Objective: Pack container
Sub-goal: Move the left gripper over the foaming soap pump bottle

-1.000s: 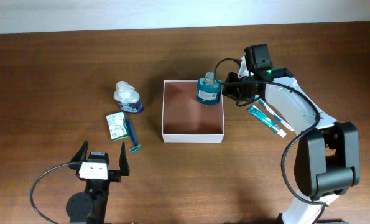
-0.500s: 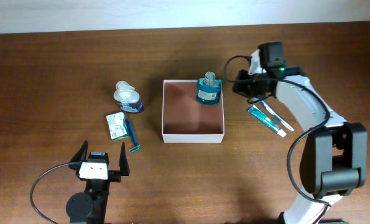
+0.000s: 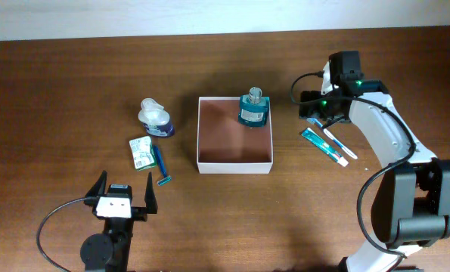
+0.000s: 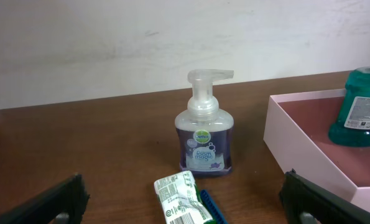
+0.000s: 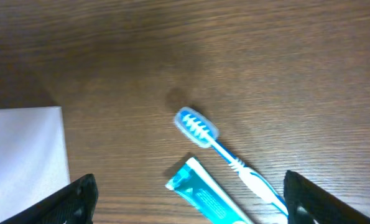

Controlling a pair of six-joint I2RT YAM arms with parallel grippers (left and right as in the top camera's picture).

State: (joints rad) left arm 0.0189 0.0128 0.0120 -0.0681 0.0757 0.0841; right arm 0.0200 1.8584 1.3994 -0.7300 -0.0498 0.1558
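The right gripper [image 3: 312,109] hangs with its jaws spread wide and nothing in them, close by the head of the toothbrush [image 5: 225,152]. The toothpaste [image 5: 203,198] lies just beside the brush, both on the table right of the container [image 3: 234,166]. I'd say one of those two goes in next. To do it well, turn the jaws across the thin handle, come down on its middle, and keep clear of the tube. The container sits mid-table, with a teal bottle [image 3: 252,110] upright in its far right corner. The left gripper [image 3: 124,193], also wide and empty, sits at the near left.
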